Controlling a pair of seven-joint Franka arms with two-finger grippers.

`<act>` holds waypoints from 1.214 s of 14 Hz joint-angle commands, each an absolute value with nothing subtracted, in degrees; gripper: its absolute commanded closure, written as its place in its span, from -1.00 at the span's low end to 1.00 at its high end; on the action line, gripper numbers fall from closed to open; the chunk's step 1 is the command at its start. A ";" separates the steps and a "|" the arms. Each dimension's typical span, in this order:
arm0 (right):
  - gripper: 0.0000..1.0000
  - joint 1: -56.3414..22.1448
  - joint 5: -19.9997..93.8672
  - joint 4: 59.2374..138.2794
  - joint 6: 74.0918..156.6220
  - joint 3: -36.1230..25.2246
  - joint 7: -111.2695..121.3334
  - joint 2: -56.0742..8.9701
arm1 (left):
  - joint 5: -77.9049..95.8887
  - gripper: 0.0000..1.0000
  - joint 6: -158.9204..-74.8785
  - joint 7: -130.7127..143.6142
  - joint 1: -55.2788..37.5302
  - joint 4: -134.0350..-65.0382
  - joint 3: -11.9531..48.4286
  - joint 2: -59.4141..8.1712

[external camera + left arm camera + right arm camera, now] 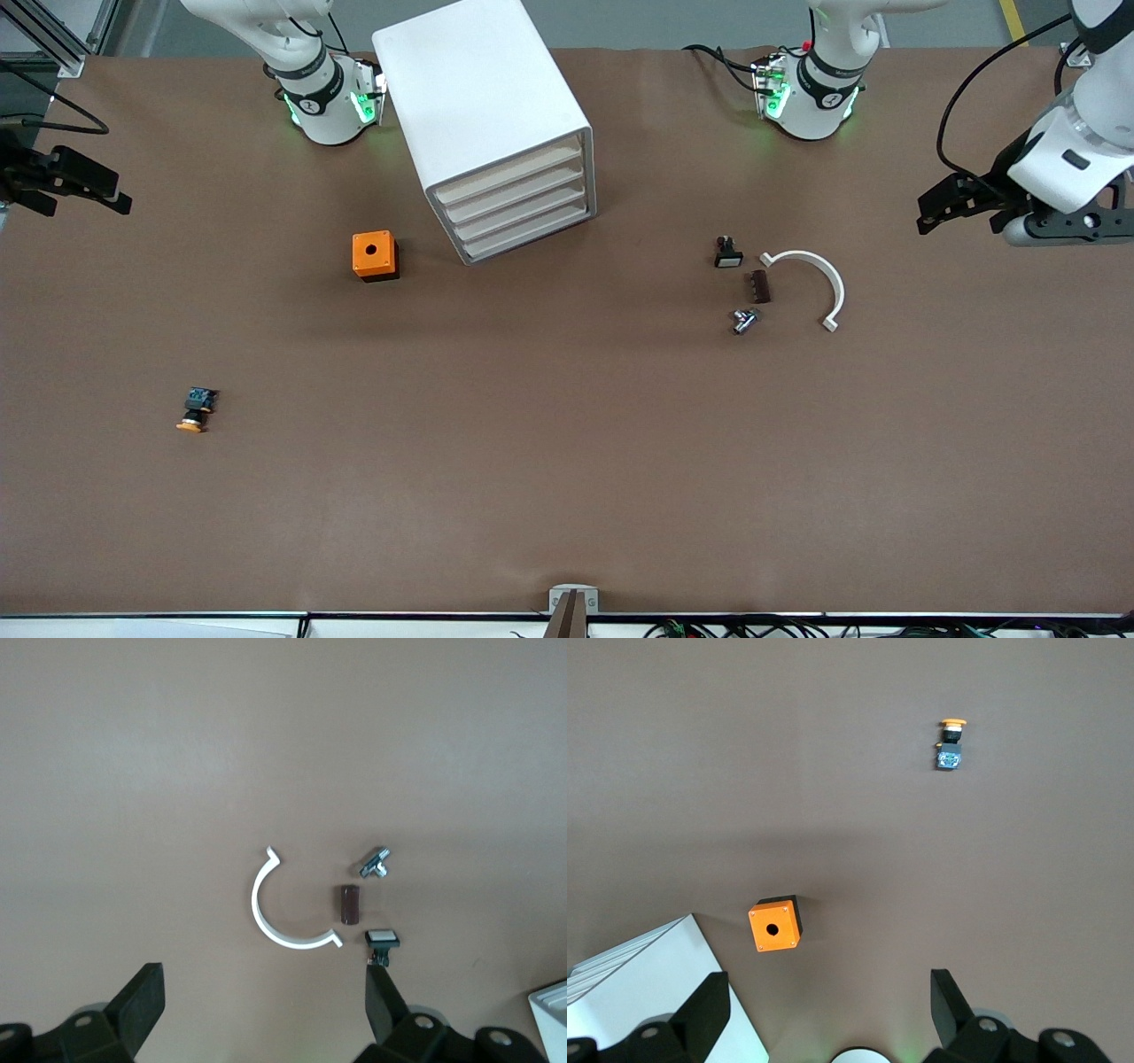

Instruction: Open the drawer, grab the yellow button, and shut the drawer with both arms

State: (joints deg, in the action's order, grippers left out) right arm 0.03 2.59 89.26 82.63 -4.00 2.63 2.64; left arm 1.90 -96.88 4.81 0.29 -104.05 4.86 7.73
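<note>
Tall white box cabinet (485,115) stands on the brown desk (567,461) between the two arm bases, its four cream-fronted drawers facing about 5 o'clock in the front view. Top drawer (514,170) sits flush with the three below it; all four look closed.

Tiny push-button with flat orange cap and black-and-blue body (196,410) lies on its side on the open desk, toward the right arm's end, well apart from the cabinet and at roughly 8 o'clock from the orange cube with round black hole (374,255). It is much nearer the front camera than the cube. The right wrist view shows it too (951,744).

Left gripper (952,206) hangs high over the desk at the left arm's end, jaws spread wide, nothing between them. Right gripper (66,182) hangs high over the opposite end, jaws likewise released and empty. The left arm is moving; the right is nearly still.

Small parts cluster toward the left arm's end: white half-ring clip (811,279), black part with white face (727,253), dark brown block (760,286), small metal fitting (744,321).

Judgement: either the task is finished, with the button out and the drawer shut, or nothing has begun. The pictures do not settle which.
</note>
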 commanded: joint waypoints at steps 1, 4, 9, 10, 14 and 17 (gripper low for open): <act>-1.00 -1.32 -0.26 90.53 83.67 -4.39 3.08 4.39 | 0.79 -1.00 -96.42 4.83 0.53 -100.47 5.01 7.82; -1.00 -1.32 -0.53 90.44 84.81 -4.83 2.99 4.39 | 1.31 -1.00 -94.31 4.83 1.84 -95.73 4.92 5.81; -1.00 -1.76 0.53 90.70 84.64 -6.86 2.81 4.75 | 0.09 -1.00 -91.41 4.48 1.85 -90.61 5.10 1.15; -1.00 -1.67 0.53 90.70 84.55 -6.86 2.81 4.75 | 0.00 -1.00 -91.32 4.48 1.67 -90.70 5.10 0.97; -1.00 -1.76 0.62 90.70 84.46 -6.77 2.81 4.92 | 0.09 -1.00 -90.62 4.48 1.67 -90.44 5.19 0.88; -1.00 -2.11 0.62 90.70 84.38 -6.77 2.90 5.18 | 0.09 -1.00 -90.62 4.66 1.58 -90.35 5.19 0.88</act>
